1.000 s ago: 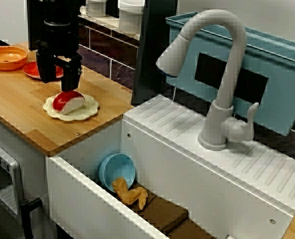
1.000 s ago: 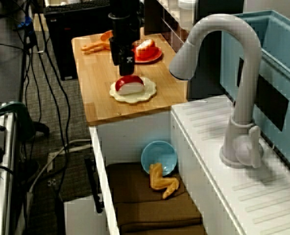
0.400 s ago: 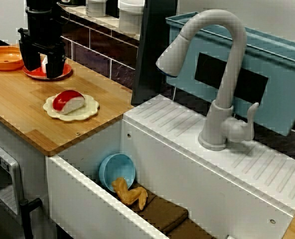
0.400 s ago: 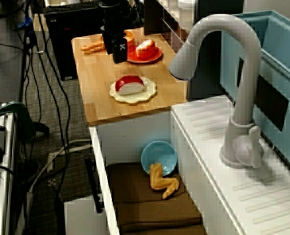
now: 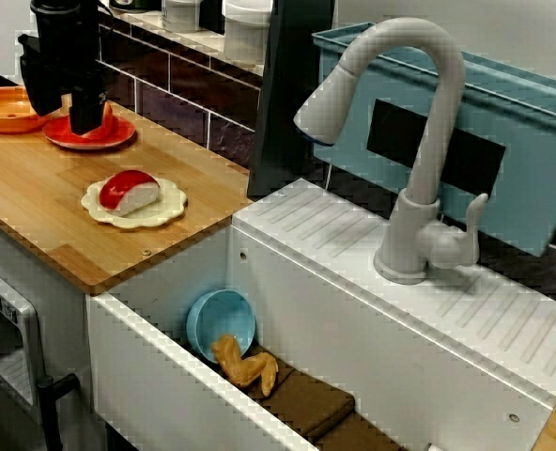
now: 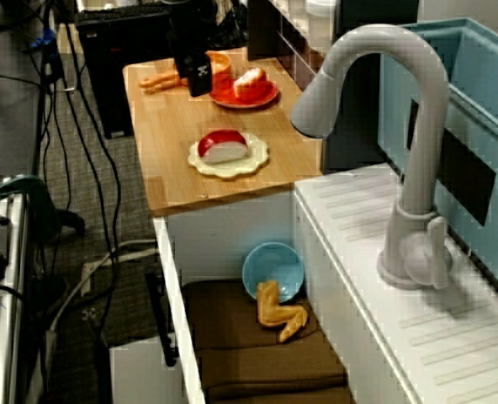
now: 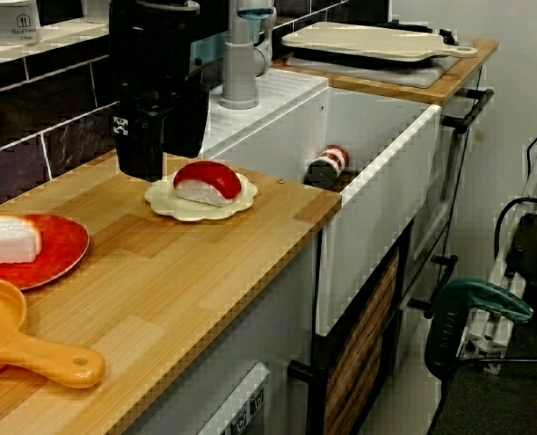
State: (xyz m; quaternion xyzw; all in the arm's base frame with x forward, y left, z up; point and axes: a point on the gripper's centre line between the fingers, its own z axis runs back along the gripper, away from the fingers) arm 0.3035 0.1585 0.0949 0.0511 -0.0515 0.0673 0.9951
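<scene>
My black gripper [image 5: 64, 113] hangs open and empty above the wooden counter [image 5: 34, 202], short of a red plate [image 5: 114, 137]. A white and red food piece [image 6: 249, 82] lies on that plate. In the view from above, the gripper [image 6: 197, 84] sits between the red plate [image 6: 262, 98] and an orange pan [image 6: 161, 81]. A red-topped sushi piece [image 5: 128, 191] rests on a cream scalloped plate [image 5: 170, 203], apart from the gripper and nearer the sink. From the counter end, the gripper [image 7: 151, 168] hangs up and to the left of the sushi piece [image 7: 205, 181].
A white sink [image 5: 287, 310] holds a blue bowl [image 5: 223, 319], a yellow fried piece [image 5: 245, 365], a brown cloth [image 5: 306, 404] and a can [image 7: 327, 166]. A grey faucet [image 5: 409, 141] arches over it. A blue rack [image 5: 517, 122] stands behind.
The gripper has risen from just above the sushi plate and moved back along the counter toward the red plate and orange pan. It stayed open. The sushi has not moved.
</scene>
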